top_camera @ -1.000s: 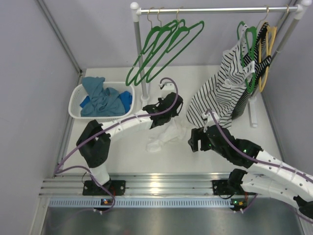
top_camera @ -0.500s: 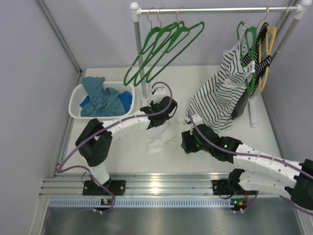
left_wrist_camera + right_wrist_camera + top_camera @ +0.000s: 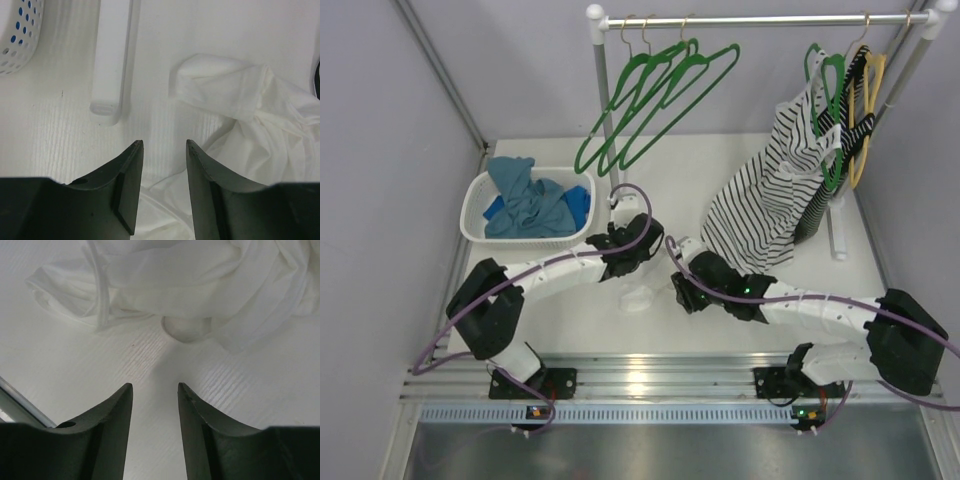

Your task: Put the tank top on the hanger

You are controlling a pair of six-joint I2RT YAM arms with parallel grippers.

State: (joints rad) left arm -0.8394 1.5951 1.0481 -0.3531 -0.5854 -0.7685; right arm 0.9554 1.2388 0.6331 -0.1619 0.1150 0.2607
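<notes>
White and thin, the tank top lay crumpled on the worktop, between the two arms and just in front of the left post of the clothes rail. The left fingers were low over its far edge, spread apart and gripping nothing. The left wrist view showed the cloth bunched ahead and to the right of them, with one fold running under the gap between the tips. The rail's white foot bar lay on the worktop ahead and to their left, and a corner of the perforated white basket showed beyond it.

The right fingers were at the garment's right side, also spread and holding nothing. In the right wrist view they stood over bare worktop, and the rumpled cloth and a narrow strap lay just beyond the tips without touching them.

The hanger, one of a cluster of green ones, hung tilted from the left end of the rail, well apart from the tank top. At the right end a black-and-white striped top hung on another green hanger, beside a yellow hanger. Blue garments filled the basket at the left of the worktop.
</notes>
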